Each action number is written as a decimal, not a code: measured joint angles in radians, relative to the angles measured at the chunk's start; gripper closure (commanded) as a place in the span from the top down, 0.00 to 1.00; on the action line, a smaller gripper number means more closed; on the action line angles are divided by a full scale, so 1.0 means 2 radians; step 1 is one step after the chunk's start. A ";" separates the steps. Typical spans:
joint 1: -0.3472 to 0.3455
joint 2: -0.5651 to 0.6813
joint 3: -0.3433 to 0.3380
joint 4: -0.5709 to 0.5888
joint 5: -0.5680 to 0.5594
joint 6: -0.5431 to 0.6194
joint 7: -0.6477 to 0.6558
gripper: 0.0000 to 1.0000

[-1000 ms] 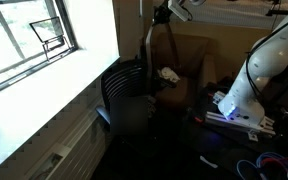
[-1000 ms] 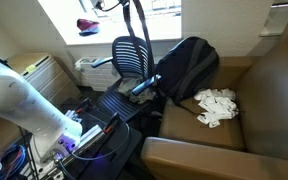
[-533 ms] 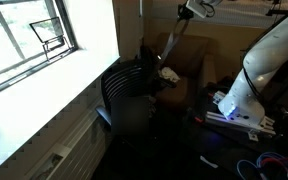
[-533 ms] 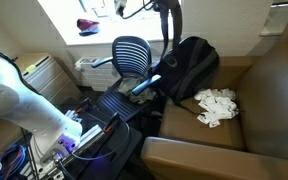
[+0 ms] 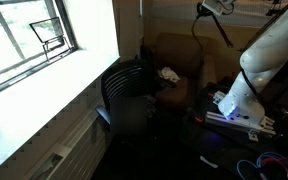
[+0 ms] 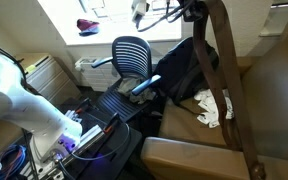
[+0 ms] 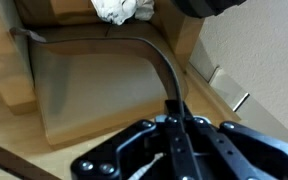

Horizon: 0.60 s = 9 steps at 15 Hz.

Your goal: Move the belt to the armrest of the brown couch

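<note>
- Over the brown couch (image 6: 279, 95), where's the belt (image 6: 224, 80) at?
- Dangling above the seat (white cloth (image 6: 204, 108) sits right behind it), tool (image 6: 190, 12) clamped on its top end up high.

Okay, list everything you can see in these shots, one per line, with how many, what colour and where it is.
dark brown leather belt: one, dark brown, hanging from the gripper over the couch
brown cushioned couch: one, brown, beneath the belt
black fabric backpack: one, black, on the couch seat
white crumpled cloth: one, white, on the seat beside the backpack
black mesh office chair: one, black, near the window
small red object: one, red, on the windowsill
loose cables: several, blue and red, beside the robot's base
white robot arm: one, white, reaching over the couch
gripper: one, black, shut on the belt
</note>
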 measured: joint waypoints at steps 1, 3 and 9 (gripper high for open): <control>0.009 0.000 -0.006 -0.001 0.027 0.000 -0.007 0.01; 0.042 -0.001 -0.037 -0.002 0.117 0.001 -0.039 0.01; 0.102 0.008 -0.152 -0.003 0.363 0.026 -0.176 0.06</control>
